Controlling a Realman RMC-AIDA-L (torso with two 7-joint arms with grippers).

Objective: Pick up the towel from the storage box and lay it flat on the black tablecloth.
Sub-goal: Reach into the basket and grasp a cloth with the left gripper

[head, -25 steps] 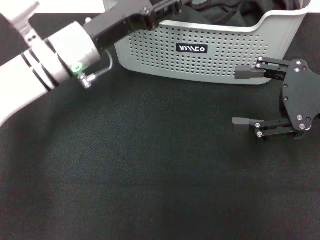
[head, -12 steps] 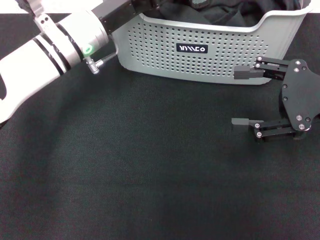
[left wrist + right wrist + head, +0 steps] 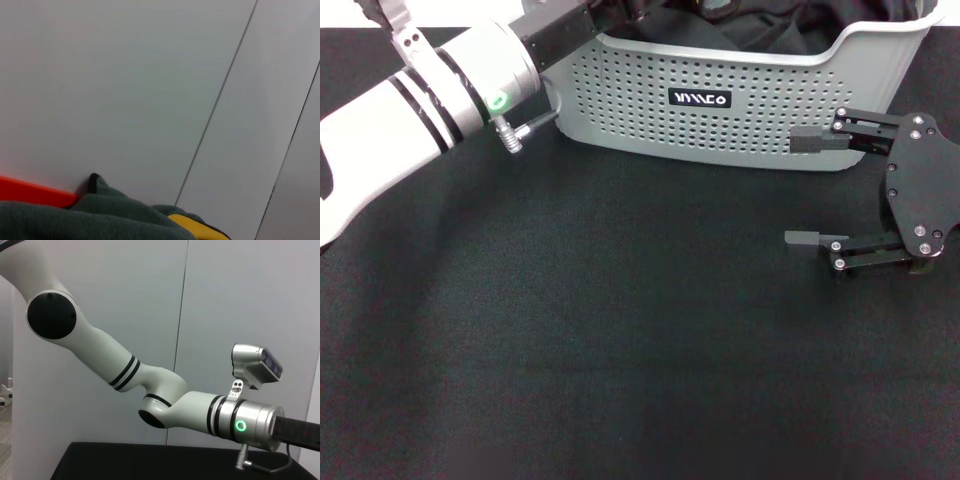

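White, rounded left arm (image 3: 410, 110) with black bands, a green ring light and silver cable plug; right gripper (image 3: 803, 190) matte black, studded with silver screws.

Storage box (image 3: 740, 110) sits on black tablecloth (image 3: 620, 330).

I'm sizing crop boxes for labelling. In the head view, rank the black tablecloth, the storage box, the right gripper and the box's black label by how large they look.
1. black tablecloth
2. storage box, partly cut off at the top
3. right gripper
4. black label

black tablecloth (image 3: 620, 340) open, storage box (image 3: 740, 110) behind
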